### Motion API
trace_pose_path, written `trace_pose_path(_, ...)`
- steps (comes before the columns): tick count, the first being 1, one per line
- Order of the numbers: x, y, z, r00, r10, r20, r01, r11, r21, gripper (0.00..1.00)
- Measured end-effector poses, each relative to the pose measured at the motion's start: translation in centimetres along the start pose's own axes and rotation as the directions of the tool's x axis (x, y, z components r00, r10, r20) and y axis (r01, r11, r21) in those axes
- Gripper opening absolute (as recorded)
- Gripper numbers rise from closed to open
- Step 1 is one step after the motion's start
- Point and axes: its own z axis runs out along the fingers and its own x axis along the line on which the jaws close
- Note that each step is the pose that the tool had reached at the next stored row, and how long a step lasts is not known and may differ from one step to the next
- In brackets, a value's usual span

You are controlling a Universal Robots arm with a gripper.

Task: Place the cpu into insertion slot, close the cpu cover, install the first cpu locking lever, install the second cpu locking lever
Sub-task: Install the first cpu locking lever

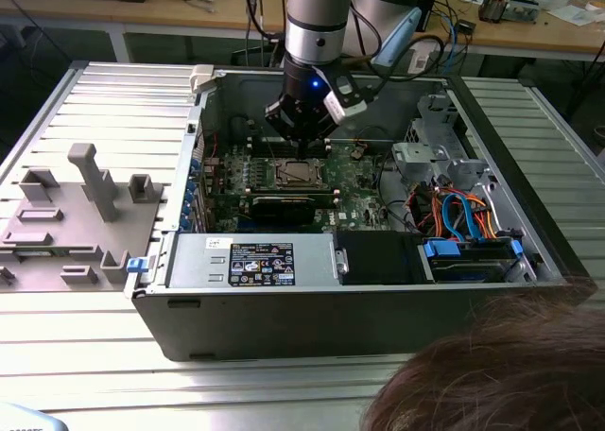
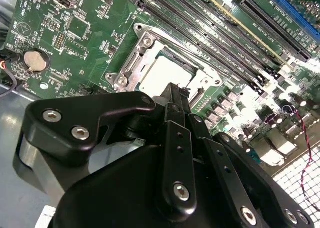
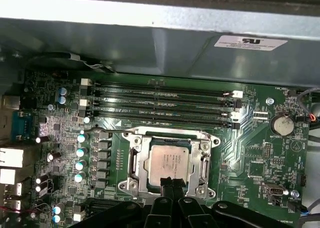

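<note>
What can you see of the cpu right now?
The cpu is a small, flat, square chip with a dull silvery-tan metal top bearing faint print. It lies flat in the socket on the green motherboard, framed by the silvery cpu cover. The gripper, fingers together, hangs over one edge of it; I cannot tell whether they touch.

Open space above cpu (image 3: 169, 160), 4 memory slots (image 3: 160, 102) alongside

Silver-grey arm (image 1: 317, 20), blue light (image 1: 315, 82) at wrist; matte black claw (image 3: 170, 182); silver screw heads (image 2: 181, 190)
</note>
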Motion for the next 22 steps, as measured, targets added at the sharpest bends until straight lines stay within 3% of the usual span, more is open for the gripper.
trace_pose_path(9,0.0,0.0,0.0,0.9982,-0.061,0.0012,0.061,0.9982,0.0012,0.11)
trace_pose_path(22,0.0,0.0,0.0,0.9897,-0.143,0.0027,0.143,0.9897,0.0031,0.11)
